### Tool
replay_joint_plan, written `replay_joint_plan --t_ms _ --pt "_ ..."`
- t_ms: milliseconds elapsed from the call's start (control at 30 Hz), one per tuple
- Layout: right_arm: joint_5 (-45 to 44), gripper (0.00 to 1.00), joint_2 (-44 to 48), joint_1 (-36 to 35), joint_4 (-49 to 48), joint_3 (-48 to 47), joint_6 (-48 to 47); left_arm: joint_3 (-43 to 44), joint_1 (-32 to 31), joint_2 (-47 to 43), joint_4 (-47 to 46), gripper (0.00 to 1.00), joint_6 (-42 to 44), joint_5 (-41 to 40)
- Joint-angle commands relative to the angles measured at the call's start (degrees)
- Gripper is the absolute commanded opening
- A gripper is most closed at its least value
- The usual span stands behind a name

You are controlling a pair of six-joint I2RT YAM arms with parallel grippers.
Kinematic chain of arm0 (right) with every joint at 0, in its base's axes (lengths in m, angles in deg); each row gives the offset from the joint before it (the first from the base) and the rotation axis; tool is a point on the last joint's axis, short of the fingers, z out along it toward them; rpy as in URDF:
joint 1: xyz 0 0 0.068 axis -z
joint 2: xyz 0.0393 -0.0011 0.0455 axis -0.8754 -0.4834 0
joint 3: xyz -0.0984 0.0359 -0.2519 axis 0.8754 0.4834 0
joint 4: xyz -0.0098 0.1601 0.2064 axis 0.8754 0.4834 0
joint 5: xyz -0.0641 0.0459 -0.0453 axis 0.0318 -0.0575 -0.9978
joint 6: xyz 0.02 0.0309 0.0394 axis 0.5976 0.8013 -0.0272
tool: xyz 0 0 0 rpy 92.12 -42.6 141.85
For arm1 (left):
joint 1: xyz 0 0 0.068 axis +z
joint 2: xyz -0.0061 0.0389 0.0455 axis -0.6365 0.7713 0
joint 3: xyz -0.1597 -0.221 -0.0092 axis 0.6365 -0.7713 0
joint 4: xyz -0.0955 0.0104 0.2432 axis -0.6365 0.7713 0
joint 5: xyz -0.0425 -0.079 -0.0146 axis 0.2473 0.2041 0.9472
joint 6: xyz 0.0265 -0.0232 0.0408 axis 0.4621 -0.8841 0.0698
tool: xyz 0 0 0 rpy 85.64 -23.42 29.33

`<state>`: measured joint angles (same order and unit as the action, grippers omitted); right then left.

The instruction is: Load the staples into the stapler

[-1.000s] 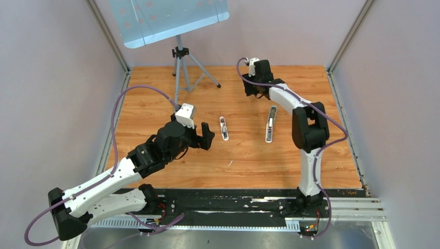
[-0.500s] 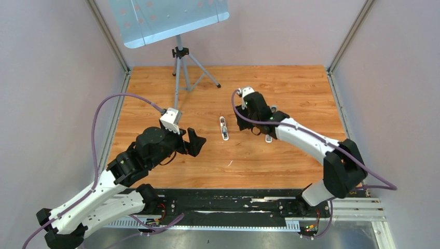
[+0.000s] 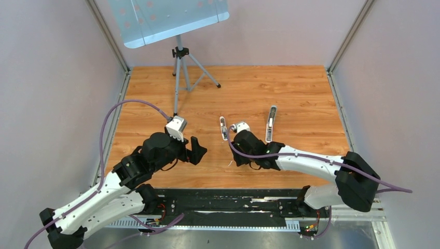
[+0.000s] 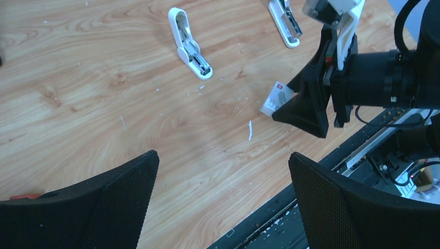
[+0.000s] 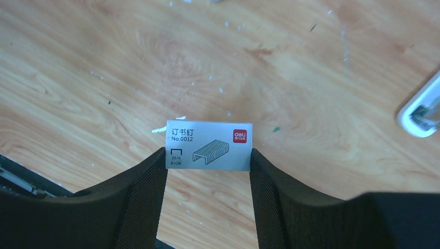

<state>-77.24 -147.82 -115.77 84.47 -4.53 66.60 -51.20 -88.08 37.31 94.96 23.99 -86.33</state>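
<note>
Your right gripper is clamped on a small white rectangular cardboard box. A black finger presses each short end. The printed face is turned up at your wrist camera: "No.0012", a red logo and a line drawing of a staple strip. The box sits low over the wooden table, but you can't tell from these views whether its underside touches the boards.

Your right arm reaches in low across the near middle of the table. Just beyond that wrist, a long white plastic stapler with a metal channel lies flat on the wood. Off to its right is a second white stapler, apart from the first and pointing toward the far edge. Nothing touches either one. Near the box, a thin pale sliver lies on the boards, too small to tell what it is.

Your left gripper has its jaws spread wide with nothing between them. It is over the near-left part of the table, facing the box and both staplers, and it stands clear of the right gripper.

Out at the far left, a grey metal tripod carries a pale blue panel.
</note>
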Motion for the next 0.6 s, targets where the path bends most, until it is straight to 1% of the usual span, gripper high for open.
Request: replay_joint_plan --t_ms 0,133,267,367,467,567 --pt "-3.0 0.51 -2.0 -3.6 0.3 1.3 5.4 -1.5 0.2 1.0 -3.9 0.97 -0.5 1.6" --pt "-5.4 0.51 -4.6 -5.5 1.2 0.5 6.8 -3.3 0.2 1.4 -5.4 0.95 -0.4 3.2" --pt "-2.3 0.53 -7.4 -6.1 -0.4 0.2 8.1 -6.2 0.2 1.5 -7.7 0.92 2.0 6.1" --pt "-1.4 0.56 -8.8 -6.3 -0.2 -0.4 8.6 -8.0 0.2 2.0 -9.7 0.89 2.6 6.3" --pt "-1.2 0.64 -8.2 -6.3 0.5 -0.3 9.1 -9.5 0.2 2.8 -11.8 0.88 2.8 6.4" --pt "-0.9 0.74 -5.4 -6.3 1.8 0.1 8.9 -10.8 0.2 3.8 -14.4 0.86 3.6 7.2"
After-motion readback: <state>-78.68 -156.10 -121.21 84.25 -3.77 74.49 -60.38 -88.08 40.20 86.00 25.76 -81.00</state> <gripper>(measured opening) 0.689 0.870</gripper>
